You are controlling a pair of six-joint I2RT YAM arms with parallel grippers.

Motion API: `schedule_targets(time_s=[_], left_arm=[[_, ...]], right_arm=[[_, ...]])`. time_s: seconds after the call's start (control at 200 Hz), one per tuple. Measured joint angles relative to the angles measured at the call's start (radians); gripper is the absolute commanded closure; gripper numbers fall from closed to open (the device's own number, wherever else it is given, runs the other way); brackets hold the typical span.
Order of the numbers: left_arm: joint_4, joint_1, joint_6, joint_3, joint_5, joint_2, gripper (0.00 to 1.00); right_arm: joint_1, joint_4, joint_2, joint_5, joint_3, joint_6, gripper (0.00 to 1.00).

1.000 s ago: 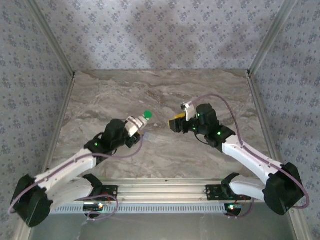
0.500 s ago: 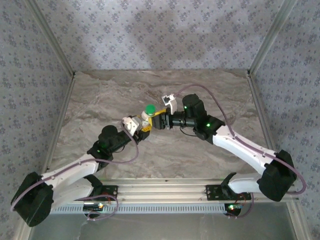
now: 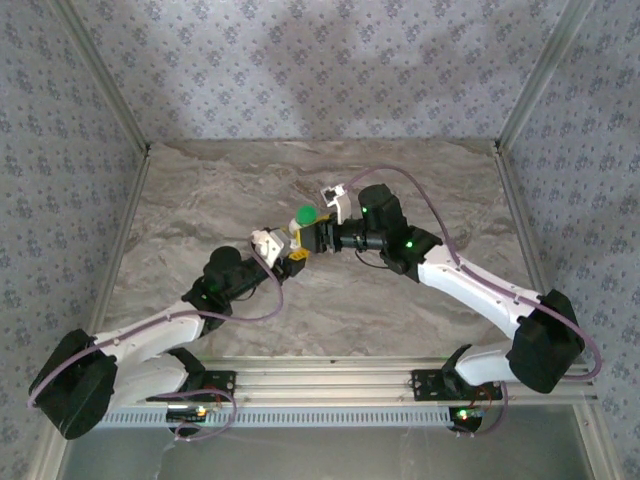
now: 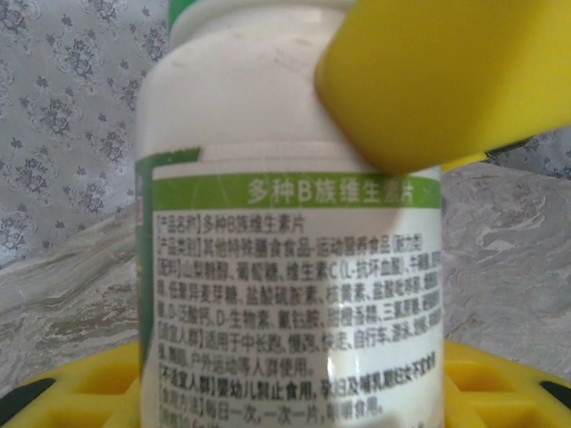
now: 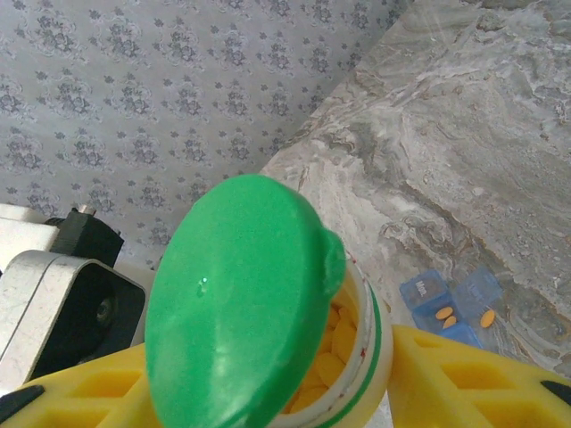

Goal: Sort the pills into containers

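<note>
The table (image 3: 200,190) is seen from high above and behind its near edge, looking down and forward, far enough back that the patterned walls (image 3: 300,70) around it are taken in. The pill bottle (image 3: 306,216) is viewed side-on from the left wrist, its label almost against the lens. From the right wrist, its open green lid (image 5: 236,303) is looked down on at close range. The bottle is shared by all three views.

place: robot test booth | patterned walls (image 3: 320,70) | aluminium frame (image 3: 330,372) | marble tabletop (image 3: 200,190)
</note>
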Motion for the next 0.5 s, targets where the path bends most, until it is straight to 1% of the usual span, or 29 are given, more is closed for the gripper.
schedule_targets(time_s=[0.38,0.5], left_arm=[[-0.019,-0.011,0.001,0.04,-0.001,0.033,1.0],[-0.019,-0.017,0.0,0.049,0.006,0.042,0.99]], right_arm=[[-0.015,0.003,0.002,-0.002,0.0,0.02,0.44],[-0.02,0.004,0.002,-0.011,-0.001,0.032,0.45]])
